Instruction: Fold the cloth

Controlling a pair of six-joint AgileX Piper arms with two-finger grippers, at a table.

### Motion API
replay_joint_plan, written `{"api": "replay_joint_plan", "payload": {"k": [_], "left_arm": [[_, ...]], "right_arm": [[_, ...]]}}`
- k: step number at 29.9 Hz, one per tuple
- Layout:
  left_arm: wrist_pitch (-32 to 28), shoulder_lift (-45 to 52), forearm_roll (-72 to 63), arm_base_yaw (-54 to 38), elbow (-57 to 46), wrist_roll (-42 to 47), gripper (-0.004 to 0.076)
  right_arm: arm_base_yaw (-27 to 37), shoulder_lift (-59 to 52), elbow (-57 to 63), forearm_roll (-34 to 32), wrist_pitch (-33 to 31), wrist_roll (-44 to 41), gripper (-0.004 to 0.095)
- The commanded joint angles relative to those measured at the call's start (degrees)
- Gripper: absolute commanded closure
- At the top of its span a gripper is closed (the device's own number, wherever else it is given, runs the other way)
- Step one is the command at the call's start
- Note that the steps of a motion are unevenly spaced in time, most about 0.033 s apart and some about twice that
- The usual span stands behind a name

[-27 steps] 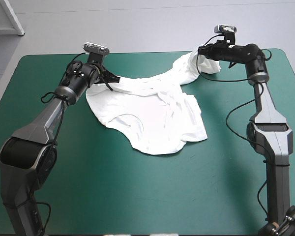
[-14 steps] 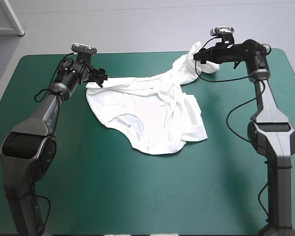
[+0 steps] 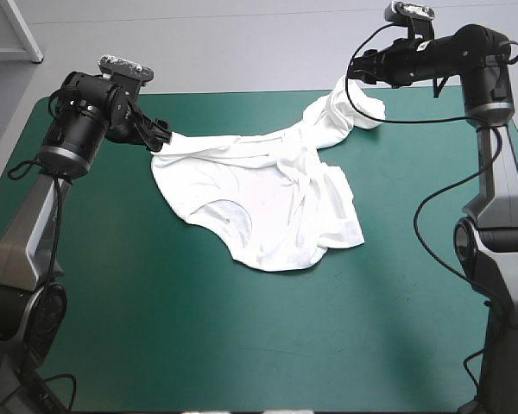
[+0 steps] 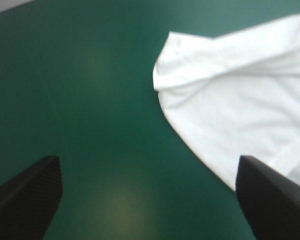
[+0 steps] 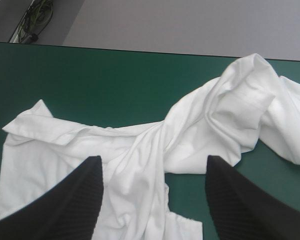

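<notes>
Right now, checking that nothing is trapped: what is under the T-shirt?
The T-shirt lies crumpled on the teal-green cover, which shows around it. No other thing pokes out at its edges. Directly beneath, the cloth hides everything.

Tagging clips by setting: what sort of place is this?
Probably a robotics test bench, not a home: a teal-green covered table, two robot arms (left gripper, right gripper) and a lone white T-shirt.

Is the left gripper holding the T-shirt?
No: the left gripper stands open, with the T-shirt lying on the teal-green cover ahead of it.
</notes>
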State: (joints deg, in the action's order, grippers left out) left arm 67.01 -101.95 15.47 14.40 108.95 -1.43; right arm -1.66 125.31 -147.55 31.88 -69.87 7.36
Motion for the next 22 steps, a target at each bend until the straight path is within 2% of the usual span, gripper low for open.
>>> {"api": "replay_joint_plan", "payload": {"k": [1,4,9,16,22], "left_arm": [[4.1,4.6,-1.4,0.2,0.8,-2.6,0.0068],[3.9,6.3,-3.1,0.2,-1.2,-2.6,0.0119],[1.5,7.3,-5.5,0.2,-4.1,-4.0,0.0183],[-12.2,6.1,-5.2,0.1,-7.1,-3.4,0.0182],[-23.0,0.8,-6.5,-2.7,-7.2,0.6,0.0179]], "right_arm": [[-1.5,-10.7,6.1,-3.2,2.1,0.5,0.0344],[-3.1,-17.9,16.7,-8.7,2.1,0.5,0.0345],[-4.4,-27.2,31.8,-9.5,2.1,2.0,0.0345],[-7.9,-36.4,51.8,-10.6,2.2,2.1,0.0345],[-12.8,-39.8,64.4,-12.9,2.2,1.9,0.0345]]}}
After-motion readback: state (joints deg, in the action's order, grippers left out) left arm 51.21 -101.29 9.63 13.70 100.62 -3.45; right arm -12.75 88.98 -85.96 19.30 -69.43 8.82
